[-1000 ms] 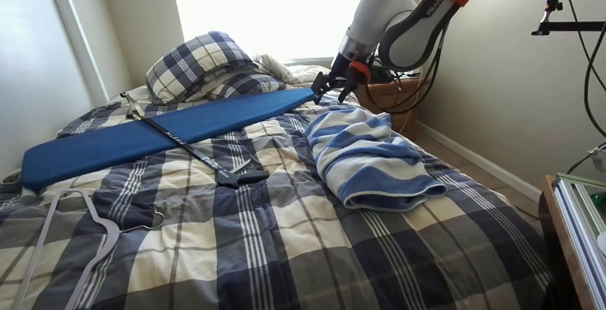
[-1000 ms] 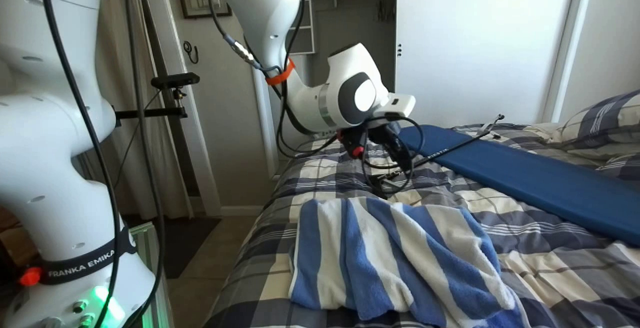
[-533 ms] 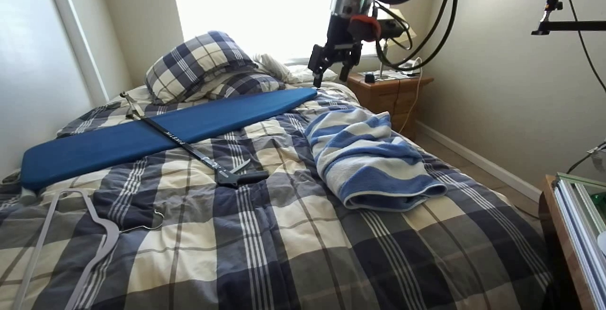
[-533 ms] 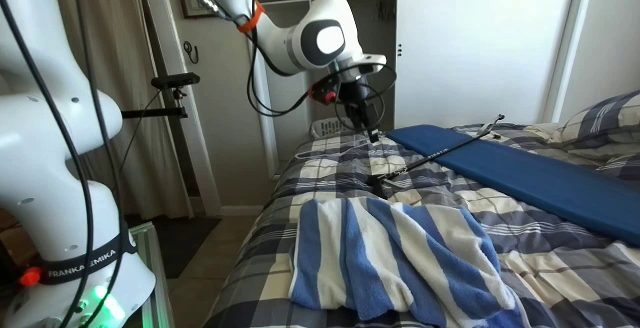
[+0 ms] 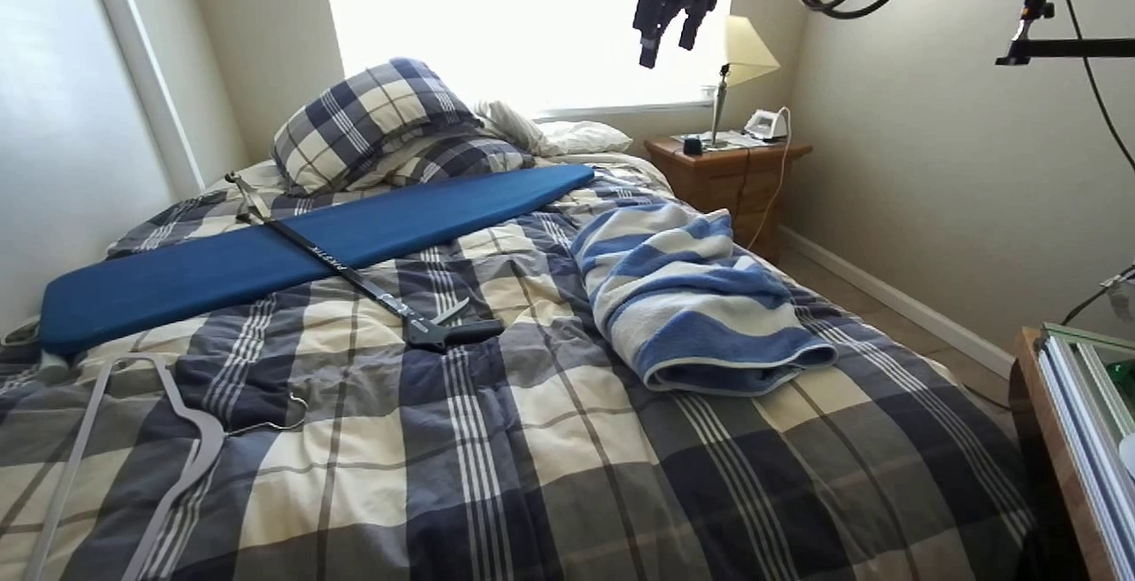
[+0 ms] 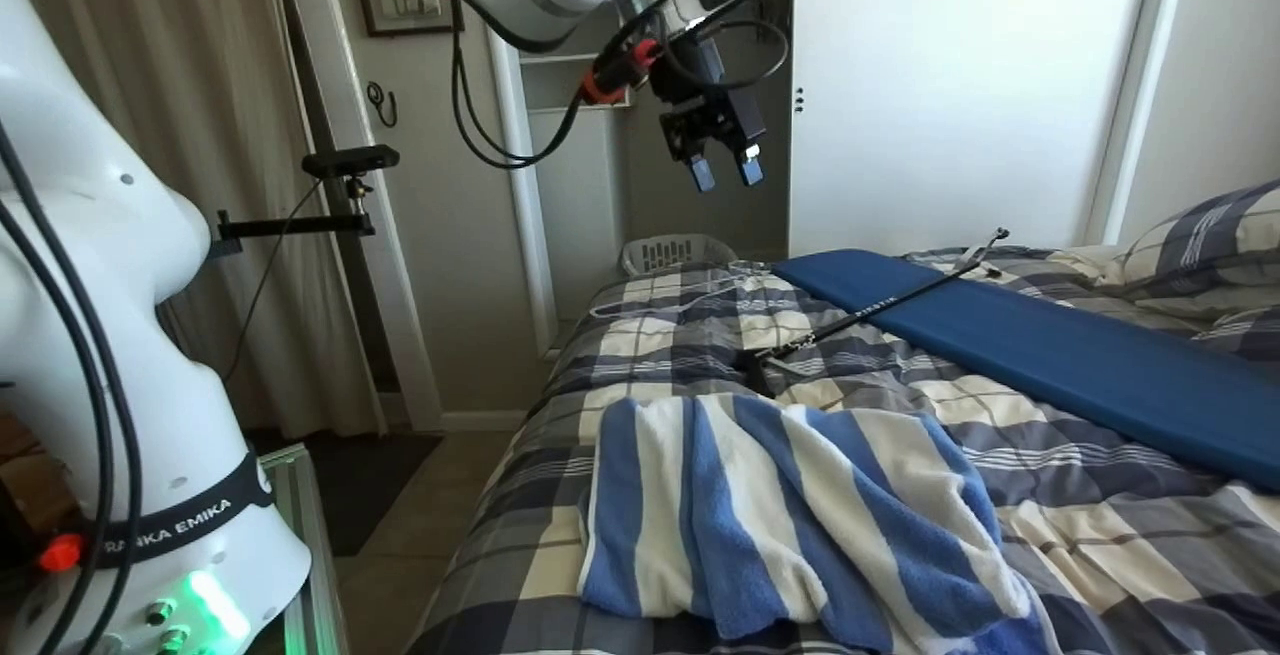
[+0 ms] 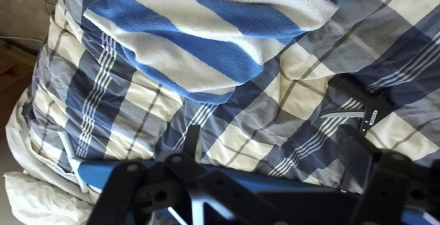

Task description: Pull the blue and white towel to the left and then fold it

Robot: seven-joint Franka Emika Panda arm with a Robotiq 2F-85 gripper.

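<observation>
The blue and white striped towel lies rumpled on the plaid bed. It shows in both exterior views point(image 5: 696, 297) point(image 6: 790, 515). In the wrist view the towel point(image 7: 206, 43) fills the upper left and middle, running off the top edge. My gripper point(image 5: 668, 47) is high above the bed, in front of the bright window in that exterior view. It also shows raised in an exterior view point(image 6: 727, 173). In the wrist view the gripper point(image 7: 271, 141) has its fingers wide apart with nothing between them. It is apart from the towel.
A long blue board point(image 5: 381, 222) lies across the bed, with a black grabber tool point(image 5: 355, 278) over it. A pale hanger point(image 5: 206, 439) is at the near left. Plaid pillows point(image 5: 377, 124) are at the back. A nightstand point(image 5: 709, 177) holds a lamp point(image 5: 749, 49) and an iron.
My arm and gripper have risen well above the bed. The gripper has turned so both fingers now show in both exterior views. The towel has not moved.
</observation>
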